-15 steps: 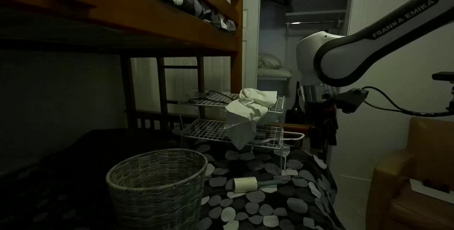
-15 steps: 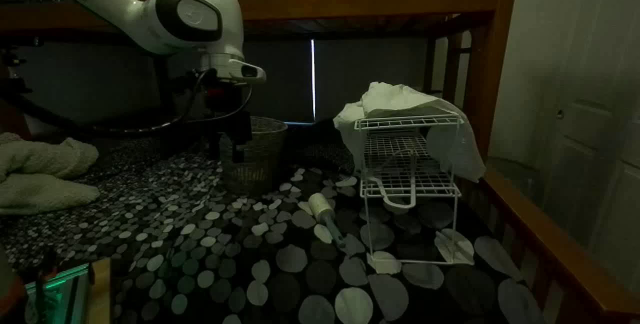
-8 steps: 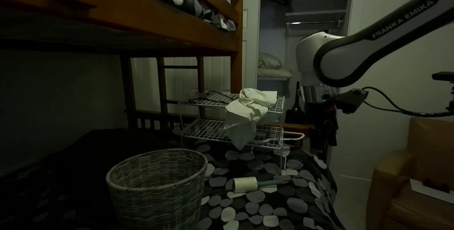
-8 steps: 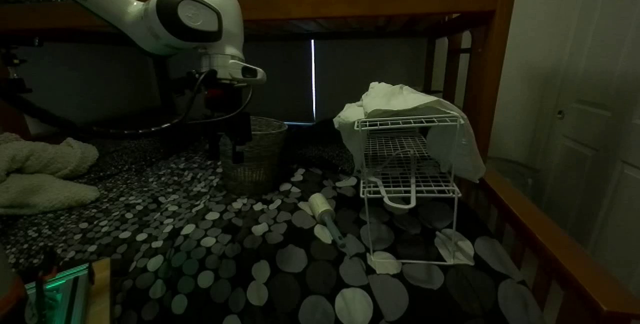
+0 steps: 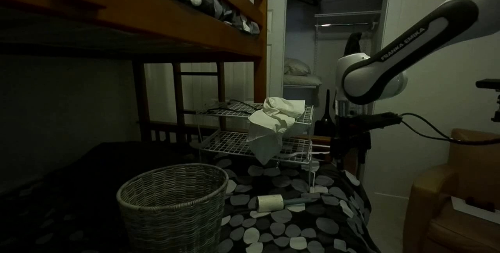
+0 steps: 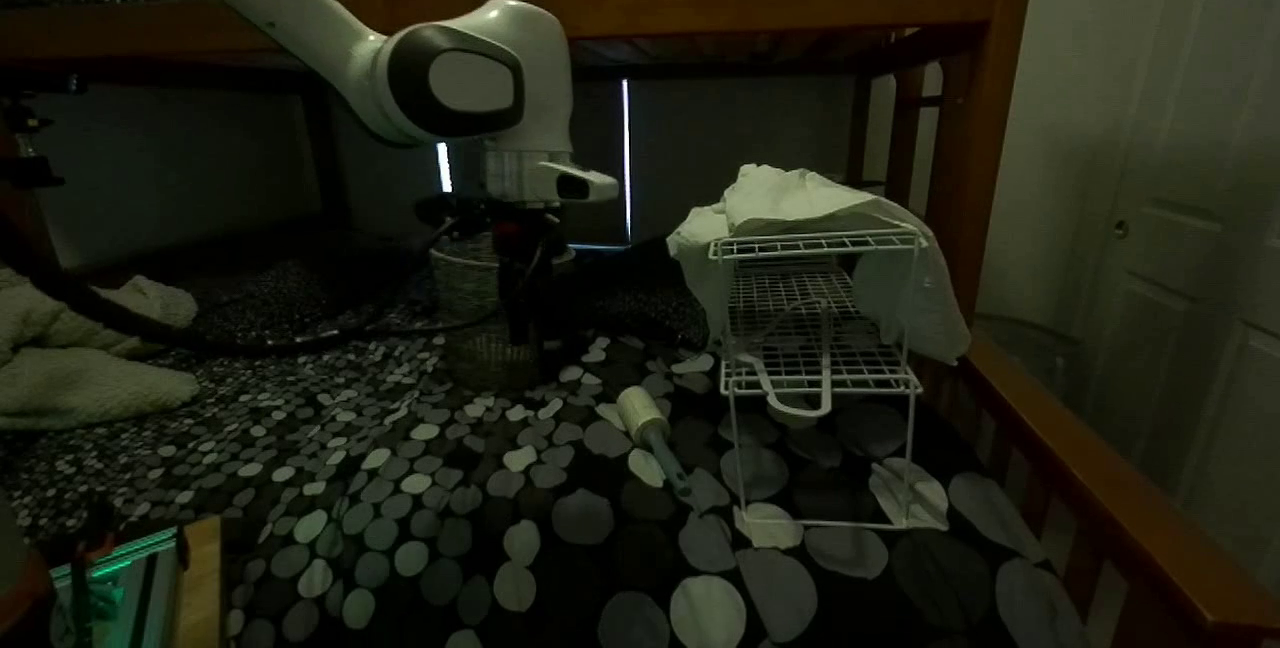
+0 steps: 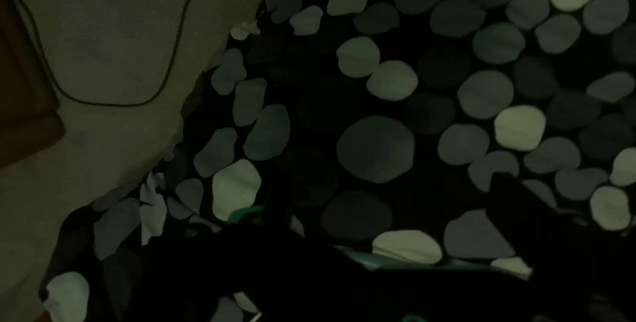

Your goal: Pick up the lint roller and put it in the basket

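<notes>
The lint roller, a pale roll (image 5: 270,203) with a grey-green handle, lies on the bedspread in both exterior views (image 6: 642,416). In the wrist view part of its handle (image 7: 372,259) shows; the gripper's dark body hides the rest. The wicker basket (image 5: 175,227) stands upright on the bed beyond the roll end; in an exterior view the gripper partly hides it (image 6: 465,278). My gripper (image 7: 391,183) is open and empty, its two fingers wide apart. It points down above the bed, higher than the lint roller and apart from it, also seen in an exterior view (image 5: 350,165).
A white wire rack (image 6: 820,383) with a white cloth (image 5: 275,122) draped over it stands close to the lint roller. The upper bunk's wooden rail (image 6: 700,6) runs overhead. A fleece blanket (image 6: 100,368) lies on the bed. The bed edge drops to the floor (image 7: 114,53).
The arm has moved forward and lower, bringing the gripper nearer the lint roller. The wrist has turned. The lint roller and the basket have not moved.
</notes>
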`<state>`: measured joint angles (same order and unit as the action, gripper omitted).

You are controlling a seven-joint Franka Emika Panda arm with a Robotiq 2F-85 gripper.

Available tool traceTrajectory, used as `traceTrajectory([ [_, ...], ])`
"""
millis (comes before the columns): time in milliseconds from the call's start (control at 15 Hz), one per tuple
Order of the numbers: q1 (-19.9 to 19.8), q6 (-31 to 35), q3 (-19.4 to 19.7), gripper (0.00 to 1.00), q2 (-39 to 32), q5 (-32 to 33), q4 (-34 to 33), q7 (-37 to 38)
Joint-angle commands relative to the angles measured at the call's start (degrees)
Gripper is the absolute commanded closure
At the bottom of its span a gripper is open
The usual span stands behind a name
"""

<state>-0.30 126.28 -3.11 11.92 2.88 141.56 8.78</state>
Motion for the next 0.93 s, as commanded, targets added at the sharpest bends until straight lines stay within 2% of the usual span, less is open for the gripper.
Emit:
traceTrajectory([
  [0,-1.18,5.48,2.42,0.0,-9.03,-5.3,-5.48,3.58],
  [333,-0.28,13.65,2.51,0.0,-16.17,-13.69,-10.39,12.04],
  [533,0.96,21.72,2.12,0.0,-17.37,-17.02,-8.31,18.65],
  [667,2.13,28.73,2.27,0.0,-17.78,-16.54,-5.69,24.71],
  [800,3.72,35.43,3.3,0.0,-17.87,-13.07,-2.91,33.02],
  [867,2.56,30.6,2.62,0.0,-18.56,-15.21,-6.25,26.35],
])
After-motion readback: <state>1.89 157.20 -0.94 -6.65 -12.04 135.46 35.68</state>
